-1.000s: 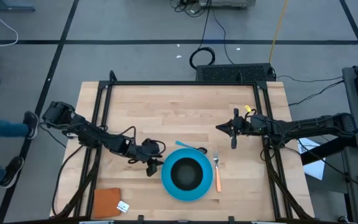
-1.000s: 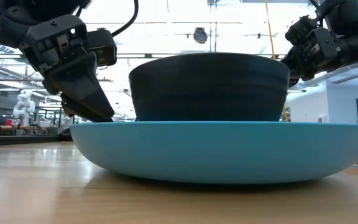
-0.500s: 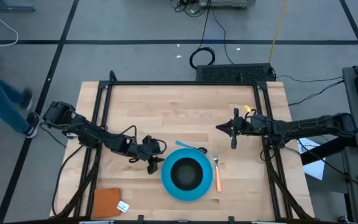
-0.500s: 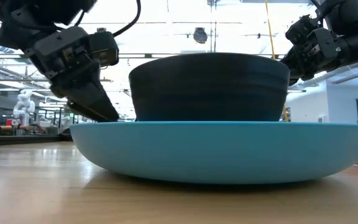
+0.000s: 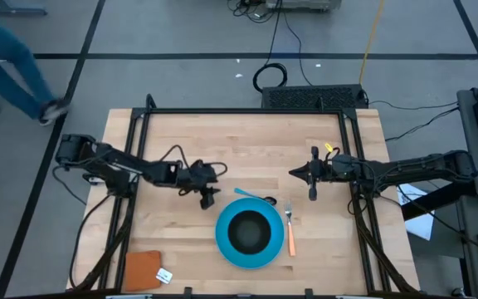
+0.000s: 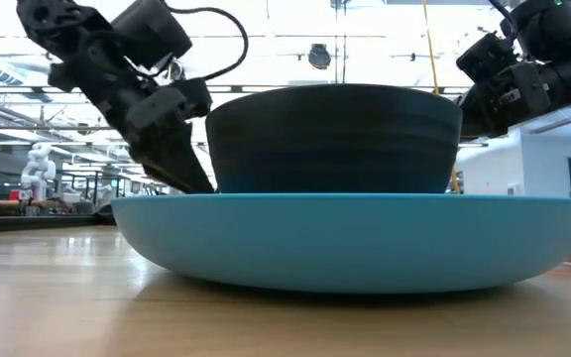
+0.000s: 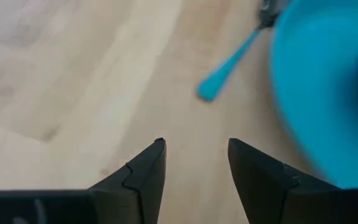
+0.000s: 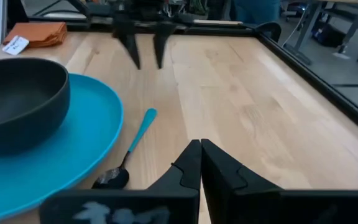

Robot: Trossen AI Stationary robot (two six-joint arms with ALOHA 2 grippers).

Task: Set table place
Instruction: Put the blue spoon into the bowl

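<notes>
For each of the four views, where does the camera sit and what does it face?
High: overhead, facing down; table, both arms.
Low: at tabletop height, facing blue plate and black bowl; both arms above.
Left wrist: facing down past open left gripper at teal spoon.
Right wrist: behind shut right gripper; shares the spoon and plate.

We're in a robotics lab: grey taped floor (image 5: 181,75), loose black cables (image 5: 270,76), black-framed light-wood desk (image 5: 247,149), big open hall with ceiling trusses, small white humanoid robot (image 6: 38,167) behind.
</notes>
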